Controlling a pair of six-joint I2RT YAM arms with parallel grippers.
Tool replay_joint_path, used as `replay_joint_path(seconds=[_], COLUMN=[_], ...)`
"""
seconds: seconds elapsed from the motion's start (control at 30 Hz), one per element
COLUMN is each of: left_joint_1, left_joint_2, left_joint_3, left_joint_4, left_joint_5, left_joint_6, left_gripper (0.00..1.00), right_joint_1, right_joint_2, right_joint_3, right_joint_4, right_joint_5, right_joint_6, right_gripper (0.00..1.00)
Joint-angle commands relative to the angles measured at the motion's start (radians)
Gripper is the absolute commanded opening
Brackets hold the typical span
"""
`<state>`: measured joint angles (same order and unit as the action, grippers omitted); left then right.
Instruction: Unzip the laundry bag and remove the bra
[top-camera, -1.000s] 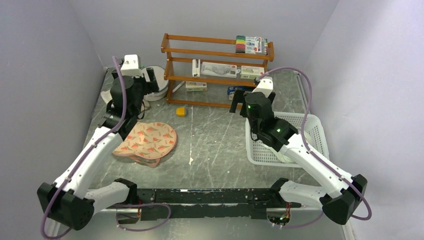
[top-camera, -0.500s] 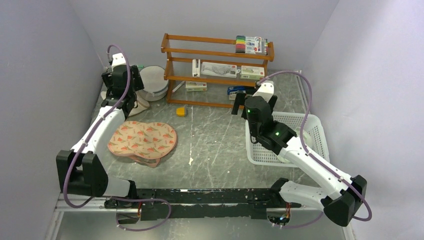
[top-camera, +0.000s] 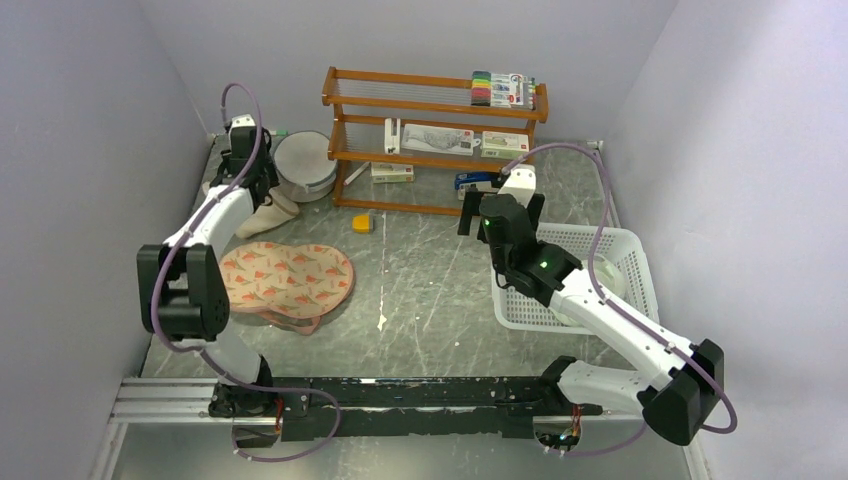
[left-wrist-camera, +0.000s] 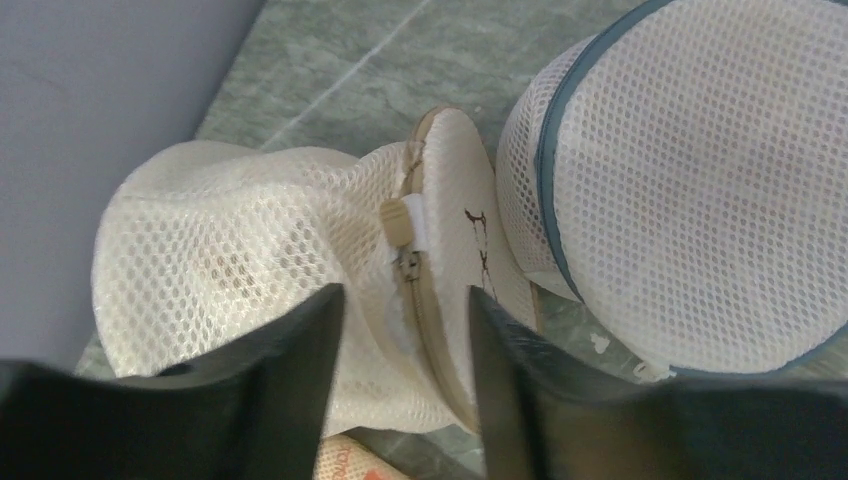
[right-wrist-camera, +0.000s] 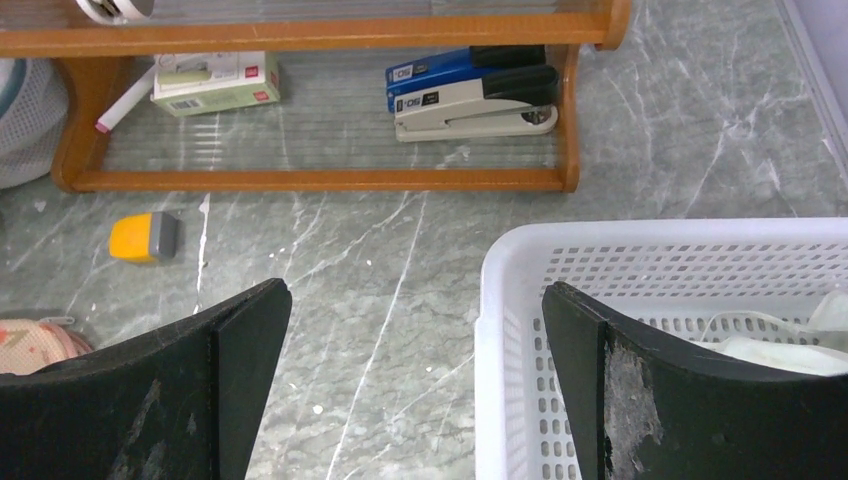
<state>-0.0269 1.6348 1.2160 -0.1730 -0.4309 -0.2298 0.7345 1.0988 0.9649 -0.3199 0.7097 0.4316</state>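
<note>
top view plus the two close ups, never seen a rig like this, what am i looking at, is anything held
Two white robot arms are bolted at the near edge of a table. The wide picture comes from a fixed camera above and behind them. The other two come from a camera on each wrist; the dark shapes at the bottom are that arm's own fingers. The left tool is open over a cream mesh laundry bag, fingers either side of its zip, gripping nothing. A second mesh pouch sits beside it. The right tool is open and empty, near a white basket. Also on the table: a carrot-print case and a wooden rack.
</note>
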Motion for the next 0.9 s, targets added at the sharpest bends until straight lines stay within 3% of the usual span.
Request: replay_joint_path(seconds=[0.0, 0.1, 0.27, 0.53, 0.63, 0.77, 0.87], left_joint_1=[0.022, 0.027, 0.027, 0.020, 0.016, 0.010, 0.010], left_joint_2=[0.079, 0.075, -0.037, -0.384, -0.498, -0.585, -0.650], left_joint_3=[0.138, 0.178, 0.174, 0.033, -0.037, -0.038, -0.052], left_joint_4=[-0.131, -0.175, -0.182, -0.011, 0.093, 0.104, 0.113], left_joint_5=[0.084, 0.112, 0.097, 0.289, 0.447, 0.642, 0.867], left_joint_6=[-0.022, -0.018, -0.007, 0.074, 0.136, 0.251, 0.336], left_gripper=[0.48, 0.27, 0.07, 0.07, 0.07, 0.07, 0.07], right_joint_1=[0.006, 0.007, 0.007, 0.006, 0.006, 0.006, 0.007], right_joint_2=[0.017, 0.018, 0.008, -0.019, -0.034, -0.049, -0.056], right_joint_3=[0.029, 0.029, 0.052, 0.087, 0.090, 0.096, 0.132], right_joint_4=[-0.012, -0.020, -0.035, -0.030, -0.029, -0.026, -0.054], right_joint_5=[-0.025, -0.048, -0.052, -0.058, -0.091, -0.210, -0.283], right_joint_6=[0.024, 0.046, 0.047, 0.008, 0.003, -0.072, -0.118], right_gripper=[1.00, 1.00, 1.00, 1.00, 1.00, 1.00, 1.00])
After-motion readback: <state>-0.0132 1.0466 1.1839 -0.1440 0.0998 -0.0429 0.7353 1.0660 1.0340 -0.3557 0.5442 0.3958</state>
